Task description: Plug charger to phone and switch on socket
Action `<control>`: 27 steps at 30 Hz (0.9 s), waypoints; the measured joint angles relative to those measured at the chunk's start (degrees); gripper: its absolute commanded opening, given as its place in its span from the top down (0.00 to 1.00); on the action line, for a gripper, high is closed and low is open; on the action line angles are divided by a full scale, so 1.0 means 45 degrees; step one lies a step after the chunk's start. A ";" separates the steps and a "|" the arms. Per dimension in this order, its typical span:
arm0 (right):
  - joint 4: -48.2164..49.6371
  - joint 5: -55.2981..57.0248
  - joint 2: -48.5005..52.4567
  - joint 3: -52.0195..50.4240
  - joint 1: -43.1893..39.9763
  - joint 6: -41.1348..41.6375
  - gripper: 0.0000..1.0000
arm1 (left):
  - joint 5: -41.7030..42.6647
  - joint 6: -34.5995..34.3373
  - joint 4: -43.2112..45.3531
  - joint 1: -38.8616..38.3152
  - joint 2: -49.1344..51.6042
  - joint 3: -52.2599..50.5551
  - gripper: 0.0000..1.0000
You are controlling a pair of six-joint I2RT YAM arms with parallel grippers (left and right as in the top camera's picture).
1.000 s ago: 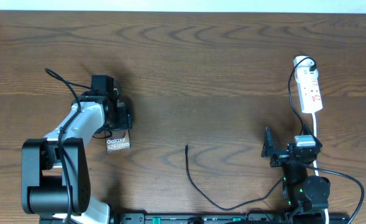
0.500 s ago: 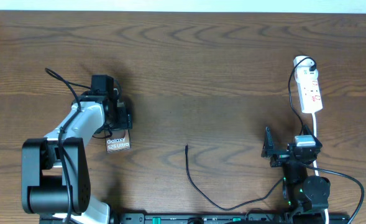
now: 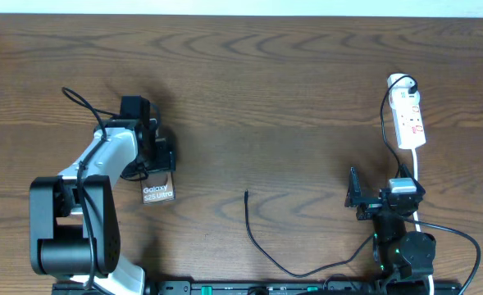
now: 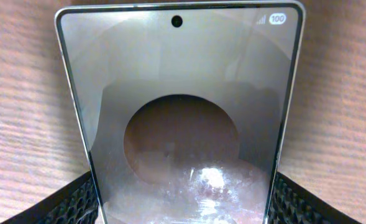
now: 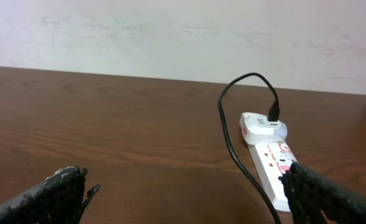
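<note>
A: Phone point(image 3: 158, 194) is drifting slightly toward five o'clock in the overhead view, compared with a moment back, isn't it?

B: Yes, and the left tool point(image 3: 157, 164) is travelling with it, gripping its middle. Whether it is lifting or dragging the phone over the tabletop point(image 3: 274, 98), I cannot tell.

A: What is that meaning for the job?

B: The phone is edging toward the charger point(image 3: 257, 242), whose plug tip point(image 3: 247, 194) is lying loose at three o'clock of it, still well apart. Nothing is going into the phone yet.

A: And the right tool point(image 3: 356, 197)?

B: It is sitting unmoved near the front right edge, jaws gaping fully and holding nothing. The socket point(image 3: 410, 119) is lying at twelve o'clock of it.

A: Left wrist view?

B: The phone is filling the frame, with the pads point(image 4: 64, 202) pinching its long edges at five and seven o'clock.

A: Right wrist view?

B: The fingers point(image 5: 58, 193) are standing wide apart over bare wood. The socket is resting at four o'clock, with the black cable sitting in a white adapter point(image 5: 263, 127) at its far end.
</note>
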 measured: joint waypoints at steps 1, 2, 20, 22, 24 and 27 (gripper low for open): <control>0.0000 0.0000 0.0000 0.0000 0.0000 0.0000 0.01 | 0.0083 -0.0005 -0.0112 0.0000 0.0000 0.0019 0.93; 0.0000 0.0000 0.0000 0.0000 0.0000 0.0000 0.01 | 0.0146 -0.0010 -0.0209 0.0000 0.0000 0.0039 0.93; 0.0000 0.0000 0.0000 0.0000 0.0000 0.0000 0.01 | 0.1768 -0.0039 -0.0913 0.0000 -0.0398 0.0636 0.93; 0.0000 0.0000 0.0000 0.0000 0.0000 0.0000 0.01 | 0.1812 -0.0039 -0.0928 0.0000 -0.0418 0.0680 0.93; 0.0000 0.0000 0.0000 0.0000 0.0000 0.0000 0.01 | 0.1734 -0.0039 -0.0947 0.0000 -0.0418 0.0680 0.93; 0.0000 0.0000 0.0000 0.0000 0.0000 0.0000 0.01 | 0.1103 -0.0039 -0.0962 0.0000 -0.0418 0.0680 0.93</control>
